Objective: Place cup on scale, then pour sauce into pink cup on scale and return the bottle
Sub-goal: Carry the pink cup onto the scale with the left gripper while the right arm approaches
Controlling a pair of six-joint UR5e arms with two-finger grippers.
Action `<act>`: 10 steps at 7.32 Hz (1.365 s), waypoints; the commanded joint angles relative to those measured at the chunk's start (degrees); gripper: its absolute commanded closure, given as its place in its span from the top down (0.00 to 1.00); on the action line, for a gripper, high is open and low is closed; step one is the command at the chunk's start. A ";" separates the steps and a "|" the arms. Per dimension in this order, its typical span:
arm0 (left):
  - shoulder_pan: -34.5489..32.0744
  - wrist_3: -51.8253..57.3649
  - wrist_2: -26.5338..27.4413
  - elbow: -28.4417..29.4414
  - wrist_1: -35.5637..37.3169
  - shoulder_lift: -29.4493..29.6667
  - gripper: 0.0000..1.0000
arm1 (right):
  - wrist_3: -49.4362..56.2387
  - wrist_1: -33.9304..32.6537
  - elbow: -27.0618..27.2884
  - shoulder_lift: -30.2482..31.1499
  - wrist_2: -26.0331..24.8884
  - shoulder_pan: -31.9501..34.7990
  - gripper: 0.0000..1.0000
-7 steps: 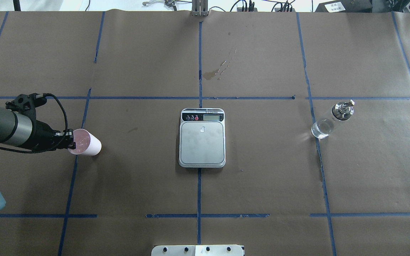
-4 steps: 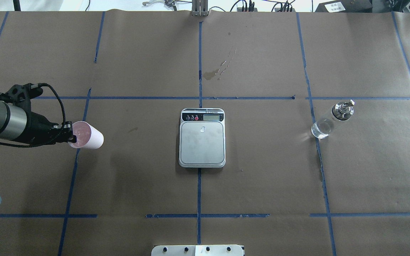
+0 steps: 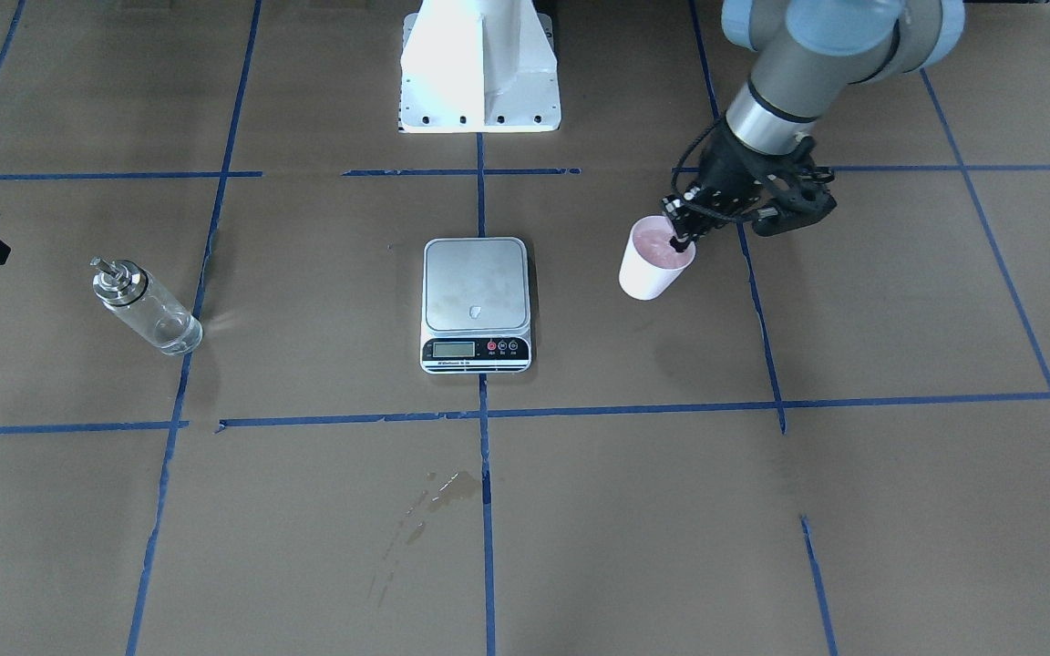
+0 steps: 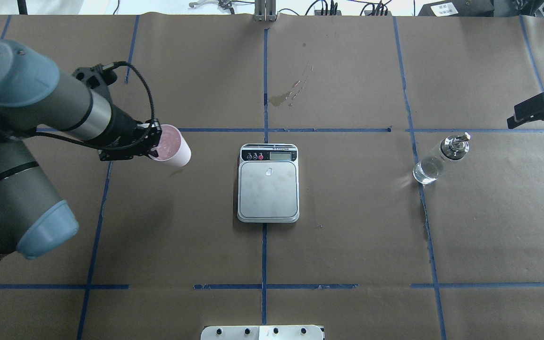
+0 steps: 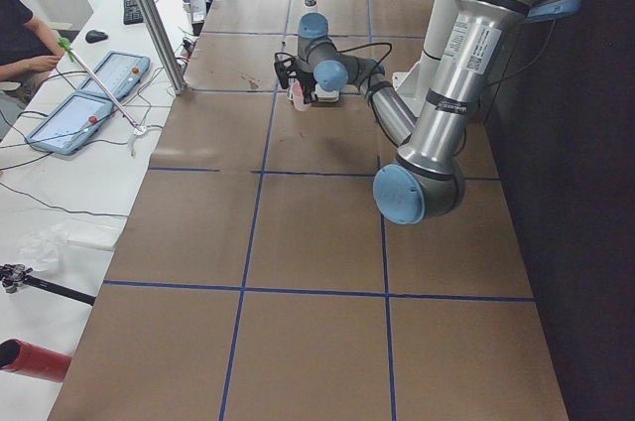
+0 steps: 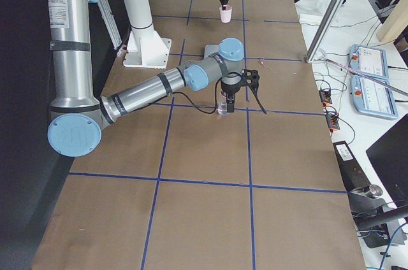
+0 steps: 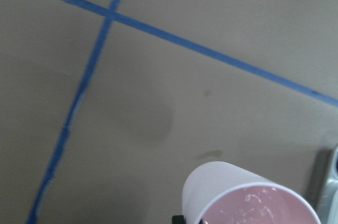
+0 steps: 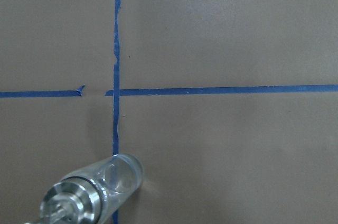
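The white cup with a pink inside (image 4: 174,148) hangs tilted above the table, left of the scale (image 4: 268,188). My left gripper (image 4: 157,141) is shut on its rim. The cup also shows in the front view (image 3: 653,264), held by the left gripper (image 3: 678,239), and in the left wrist view (image 7: 240,197). The scale (image 3: 476,290) has a bare platform. The glass bottle (image 4: 440,159) stands right of the scale, also in the front view (image 3: 144,305) and the right wrist view (image 8: 97,192). My right gripper (image 4: 536,115) is open and empty, just beyond the bottle's right.
A dried spill stain (image 4: 291,92) marks the paper beyond the scale. Blue tape lines cross the brown paper. The white robot base (image 3: 479,64) sits at the near edge. An operator and tablets (image 5: 84,103) are at the side bench.
My left arm has lifted the cup and carried it right and farther out, toward the scale. My right gripper has come in from the right edge toward the bottle.
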State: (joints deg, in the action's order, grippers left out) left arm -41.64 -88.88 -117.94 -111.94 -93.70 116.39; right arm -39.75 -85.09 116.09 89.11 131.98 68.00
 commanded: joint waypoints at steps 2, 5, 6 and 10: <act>5.15 -10.41 2.78 8.65 4.84 14.89 0.00 | -7.44 -4.96 10.16 0.53 -0.58 -2.43 1.00; 8.85 -13.41 7.27 15.23 5.02 20.52 0.00 | -8.32 -8.52 18.02 3.43 -4.34 -7.60 1.00; 10.07 -13.42 9.28 16.40 5.28 21.15 0.00 | -9.37 -8.52 19.25 3.61 -6.54 -9.01 1.00; 12.72 -12.81 9.65 16.41 7.39 20.72 0.00 | -15.95 -8.25 21.63 3.79 -10.50 -13.84 1.00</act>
State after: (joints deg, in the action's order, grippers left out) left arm -29.97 -101.83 -108.40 -95.64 -86.63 137.20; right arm -53.68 -93.42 137.31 92.80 123.19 55.92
